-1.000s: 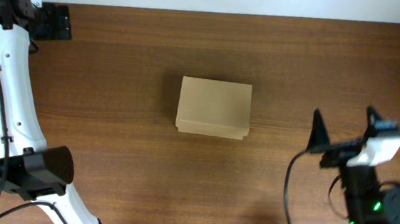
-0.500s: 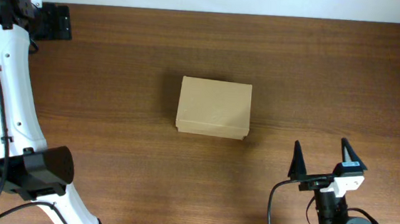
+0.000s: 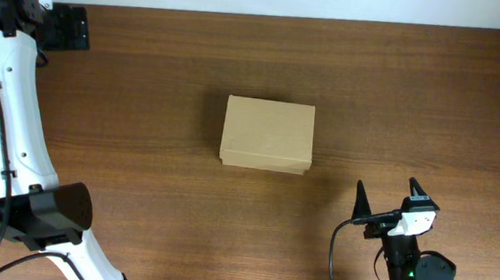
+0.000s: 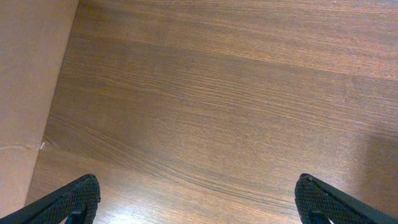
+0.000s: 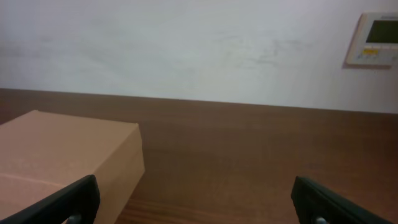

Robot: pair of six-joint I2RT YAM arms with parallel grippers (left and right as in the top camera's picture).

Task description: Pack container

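The container [image 3: 266, 134] is a tan cardboard box, lid shut, lying in the middle of the wooden table. It also shows at the left of the right wrist view [image 5: 62, 155]. My right gripper [image 3: 386, 201] is open and empty, near the front edge, to the right of and in front of the box; its fingertips frame bare wood [image 5: 199, 205]. My left gripper [image 4: 199, 202] is open and empty over bare wood. A tan cardboard surface [image 4: 25, 93] fills the left edge of that view. In the overhead view the left arm's black end [image 3: 62, 29] sits at the far left corner.
The left arm's white links [image 3: 9, 139] run along the table's left side. A white wall with a thermostat panel [image 5: 376, 38] stands behind the table's far edge.
My right arm has come down lower over the table, fingers open throughout. The left arm and the box have not moved.
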